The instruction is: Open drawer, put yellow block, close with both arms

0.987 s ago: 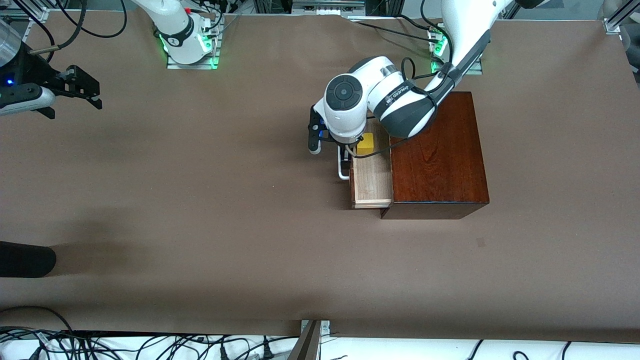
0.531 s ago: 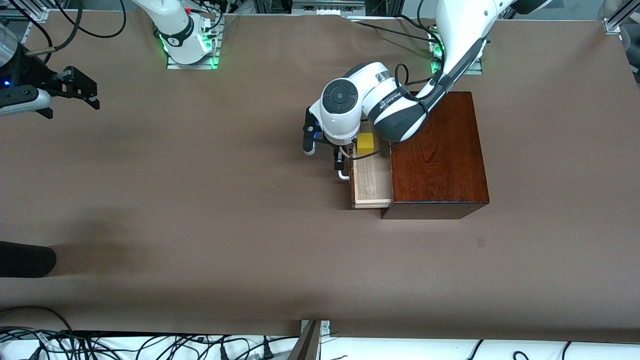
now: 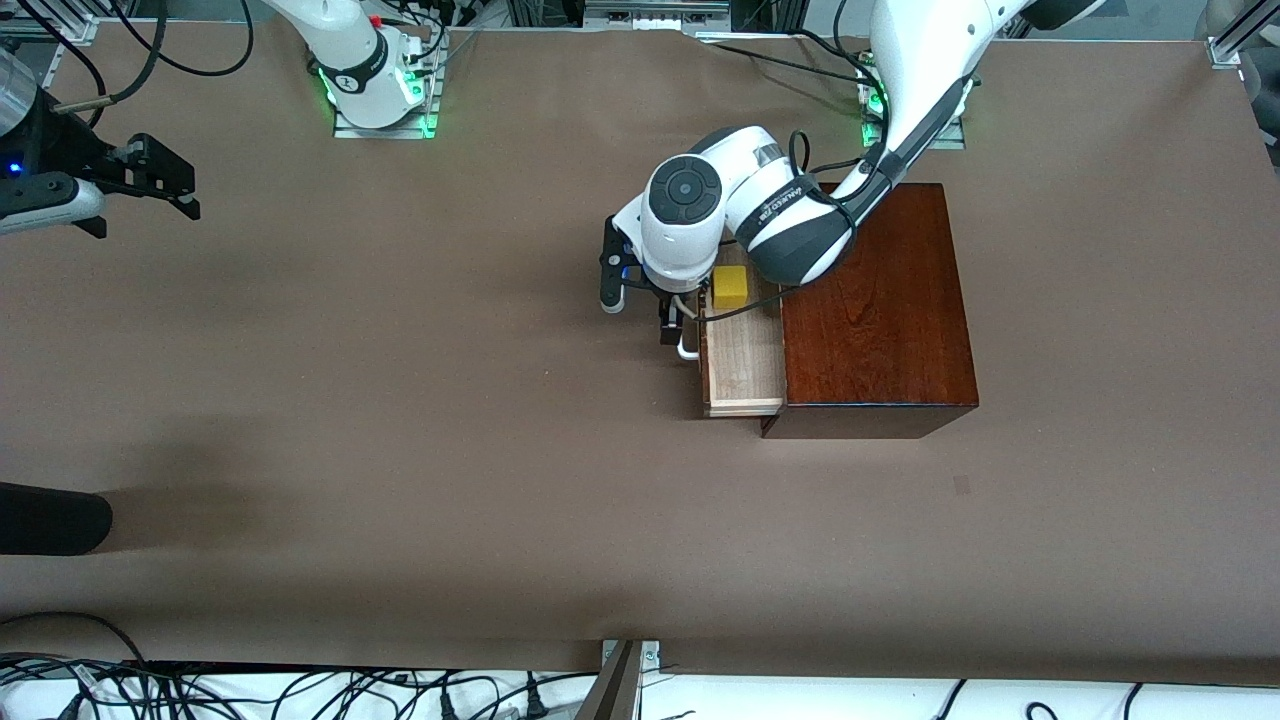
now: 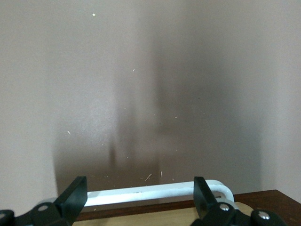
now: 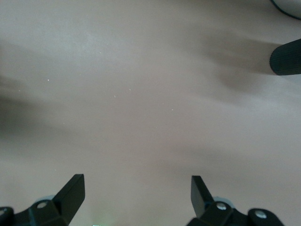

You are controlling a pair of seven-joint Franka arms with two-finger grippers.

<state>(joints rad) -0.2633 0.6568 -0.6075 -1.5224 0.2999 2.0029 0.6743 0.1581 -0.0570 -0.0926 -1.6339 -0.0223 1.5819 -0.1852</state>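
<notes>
Here, brown paper point(image 3: 400, 420) is spread over the table; the left gripper point(image 4: 138, 195), fingers spread, hangs at the drawer point(image 3: 742, 355) handle point(image 4: 155, 192), while the right gripper point(image 5: 136, 190), spread, waits.

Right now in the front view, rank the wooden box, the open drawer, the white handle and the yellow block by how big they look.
1. wooden box
2. drawer, the part pulled out of the box
3. yellow block
4. white handle, unsure: the left arm hides most of it, so it may outrank the block.
</notes>
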